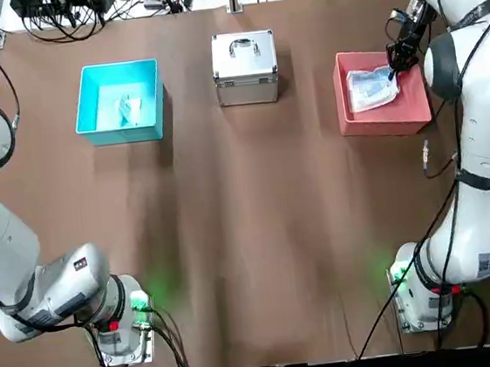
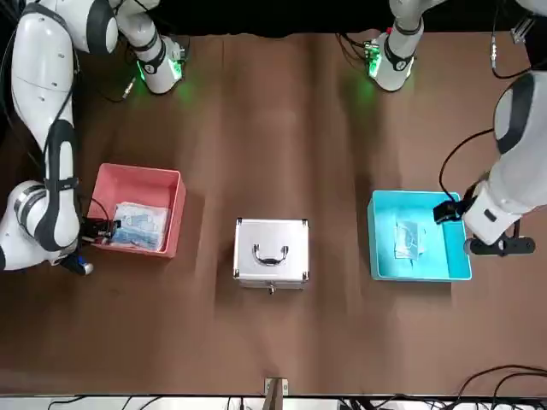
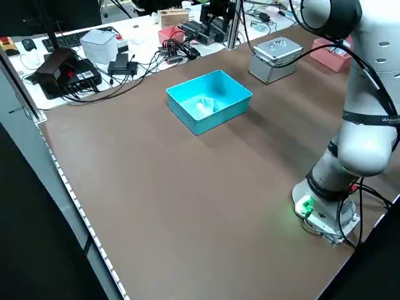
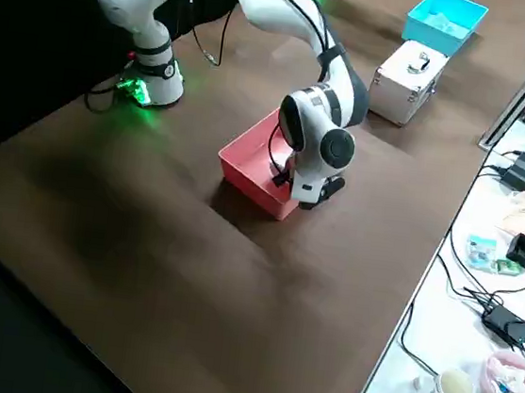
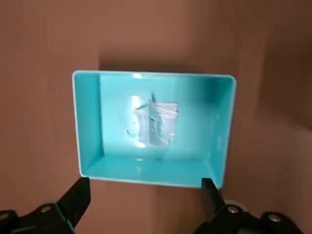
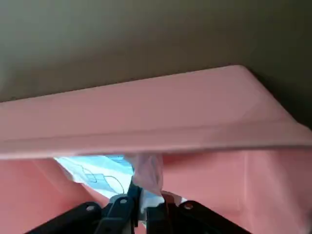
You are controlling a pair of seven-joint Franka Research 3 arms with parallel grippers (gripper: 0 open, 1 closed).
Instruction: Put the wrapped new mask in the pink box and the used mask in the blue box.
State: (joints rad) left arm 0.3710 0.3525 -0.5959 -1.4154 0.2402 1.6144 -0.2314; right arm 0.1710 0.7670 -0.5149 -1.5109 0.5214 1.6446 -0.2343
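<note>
Wrapped new mask (image 1: 374, 89) lies inside the pink box (image 2: 175, 213), on the right side of the table (image 1: 233, 237), and we see the right gripper (image 6: 141, 192) reaching down into that box with its fingers close together on the packet's clear plastic edge. Our main worry is the release: film like this may cling to a pad, so if the arm rises before the packet has dropped free, it could drag the mask up and over the wall. Opening wide is a risk too, since the box wall is close by and a knock could slide the whole box. We would part the fingers modestly, check that the plastic lets go, then lift straight up. A little farther off on the left, the used mask (image 5: 158, 122) already rests in the blue box (image 2: 462, 218), so we judge both placements as good as made. The left gripper (image 5: 146, 184) is at the blue box's left side, above the table, its fingers wide apart with nothing between them; swinging it low could catch the rim. Farthest of these, between the boxes, sits the silver metal case (image 1: 245, 69), which either arm might bump if it retreated low towards the middle.
</note>
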